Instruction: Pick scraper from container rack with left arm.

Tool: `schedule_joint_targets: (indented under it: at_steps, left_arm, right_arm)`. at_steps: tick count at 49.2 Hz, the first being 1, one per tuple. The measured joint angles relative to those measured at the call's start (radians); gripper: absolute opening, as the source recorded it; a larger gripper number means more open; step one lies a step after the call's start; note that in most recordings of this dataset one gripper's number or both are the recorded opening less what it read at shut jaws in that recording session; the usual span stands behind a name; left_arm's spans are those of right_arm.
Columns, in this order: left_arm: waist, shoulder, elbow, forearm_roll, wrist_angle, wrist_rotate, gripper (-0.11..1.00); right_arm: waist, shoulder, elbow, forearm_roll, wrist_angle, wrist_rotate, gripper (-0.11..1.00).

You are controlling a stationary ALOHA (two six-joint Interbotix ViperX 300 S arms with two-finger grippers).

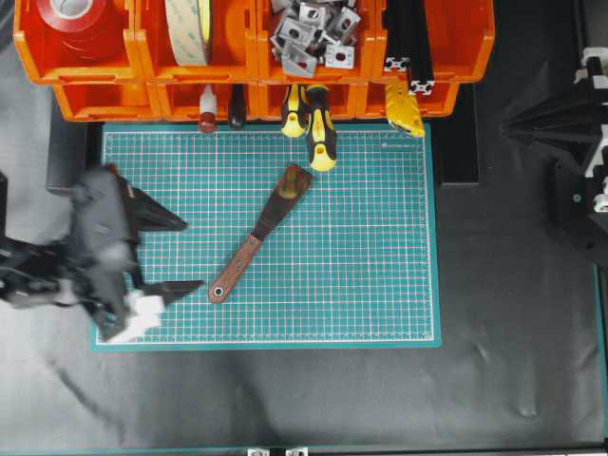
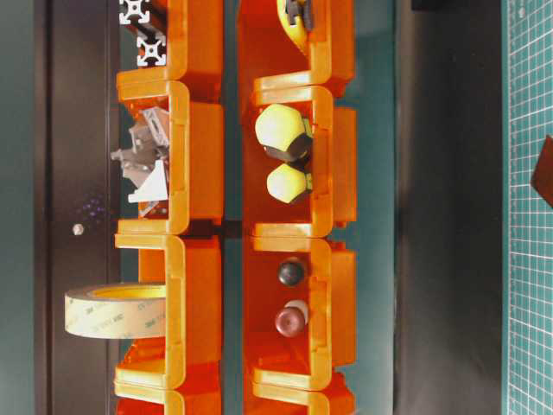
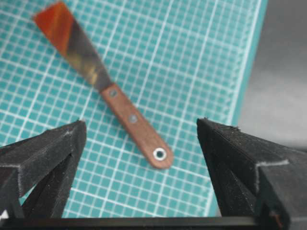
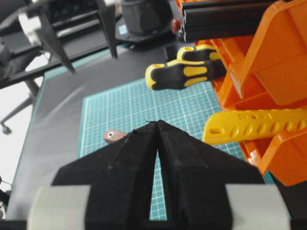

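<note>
The scraper (image 1: 258, 237) lies flat and diagonal on the green cutting mat (image 1: 370, 275), apart from the orange container rack (image 1: 95, 100). Its dark blade points up toward the rack and its wooden handle points down-left. My left gripper (image 1: 193, 255) hovers at the mat's left side, open wide, with its fingertips just left of the handle's holed end. In the left wrist view the handle end (image 3: 156, 152) sits between the two spread fingers (image 3: 53, 153), untouched. My right gripper (image 4: 157, 122) is shut and empty, parked at the far right (image 1: 518, 122).
Two yellow-and-black screwdrivers (image 1: 318, 128), a red-knobbed tool (image 1: 206, 120) and a yellow tool (image 1: 406, 107) stick out of the rack's lower bins. The upper bins hold tape rolls (image 1: 188, 28), metal brackets (image 1: 309, 33) and black extrusions (image 1: 410, 52). Dark cloth surrounds the mat.
</note>
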Motion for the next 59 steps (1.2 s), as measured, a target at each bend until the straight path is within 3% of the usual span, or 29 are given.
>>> schedule_joint_targets:
  at_steps: [12, 25, 33, 59]
  left_arm:
    - [-0.028, -0.285, 0.146, 0.000, 0.025, 0.014, 0.89]
    - [-0.026, -0.588, 0.230, 0.000, 0.069, 0.170, 0.89]
    - [-0.026, -0.644, 0.232, 0.000, 0.071, 0.230, 0.89]
    - [-0.026, -0.673, 0.241, 0.000, 0.069, 0.250, 0.88]
  right_arm:
    - [0.000, -0.006, -0.002, 0.000, 0.002, 0.000, 0.00]
    - [0.000, -0.015, -0.008, 0.000, 0.002, 0.000, 0.00]
    - [0.000, -0.017, -0.009, 0.000, 0.002, 0.002, 0.00]
    - [0.000, -0.017, -0.009, 0.000, 0.051, 0.000, 0.00]
